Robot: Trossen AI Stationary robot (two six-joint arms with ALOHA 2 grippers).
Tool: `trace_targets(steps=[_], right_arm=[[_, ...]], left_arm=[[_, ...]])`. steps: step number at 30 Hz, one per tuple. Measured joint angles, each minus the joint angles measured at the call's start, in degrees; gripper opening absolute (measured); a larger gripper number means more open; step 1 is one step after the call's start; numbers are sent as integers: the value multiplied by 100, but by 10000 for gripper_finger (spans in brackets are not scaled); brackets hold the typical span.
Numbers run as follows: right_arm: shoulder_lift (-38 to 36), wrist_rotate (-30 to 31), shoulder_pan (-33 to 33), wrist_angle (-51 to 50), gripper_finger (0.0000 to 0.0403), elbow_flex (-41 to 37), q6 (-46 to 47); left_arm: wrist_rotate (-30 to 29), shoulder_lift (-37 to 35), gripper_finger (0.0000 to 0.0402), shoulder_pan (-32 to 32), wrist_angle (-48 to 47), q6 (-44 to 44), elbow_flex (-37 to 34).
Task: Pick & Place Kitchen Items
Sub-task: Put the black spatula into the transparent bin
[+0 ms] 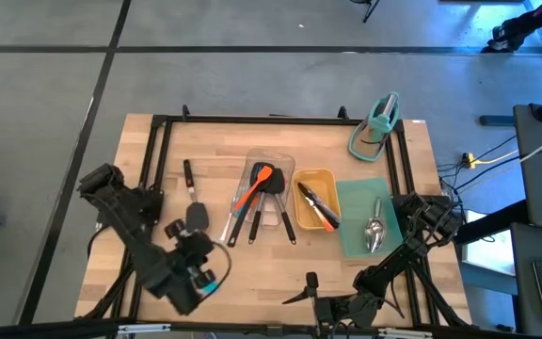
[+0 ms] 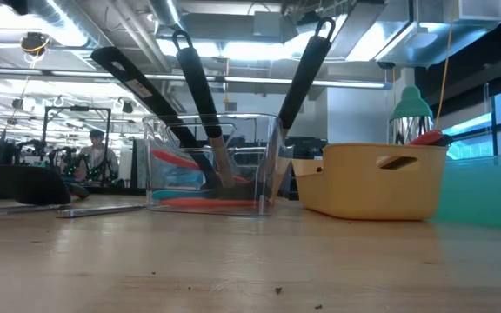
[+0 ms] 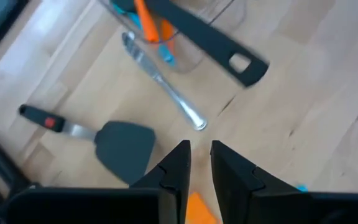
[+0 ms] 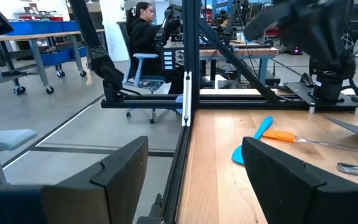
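**Item in hand.** An orange-and-blue spatula lies flat on the wood at the front left of the table, directly under the left arm. The left gripper is well above it. Its fingers stand close together with only a slim gap, and a patch of the orange handle shows between their bases. The pads are not biting on the handle.

**Step (judgement).** This looks like the pick phase on this spatula, with the grasp not yet made. The next move calls for a descent and a firm pinch on the handle. After that comes a straight lift and a carry towards the clear tray, where other utensils already stand.

**Neighbours.** A black turner lies just beside the gripper on the bare wood. A steel utensil rests near it, with one end at the clear tray. Either could be nudged if the gripper swings low. The long black handles leaning out of the clear tray stick out towards the approach, so the drop should come from above.

**Room.**
- Open wood lies between the spatula and the tray.
- The black frame rail marks the table edge.
- The yellow tray sits farther right, well clear.
- The right gripper waits at the front right, spread wide and holding nothing.
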Motion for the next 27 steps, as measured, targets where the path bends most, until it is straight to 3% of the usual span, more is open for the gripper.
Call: trace_targets(steps=[9,14,18,24,27], right_arm=[[0,-11,-2,0,263,0,0],[0,-20,-13,0,263,0,0],[0,-19,-17,-1,263,0,0],[0,-17,-31,-4,264,0,2],[0,-19,-28,-10,264,0,2]], left_arm=[[101,311,38,-637,-89,-72,-901],[527,725,53,-676,-108,184,-1393],[464,1004,98,-647,-136,230,-1618],[-581,1277,196,-622,-179,223,-1802],[-723,1391,235,-529,-280,191,-2023]])
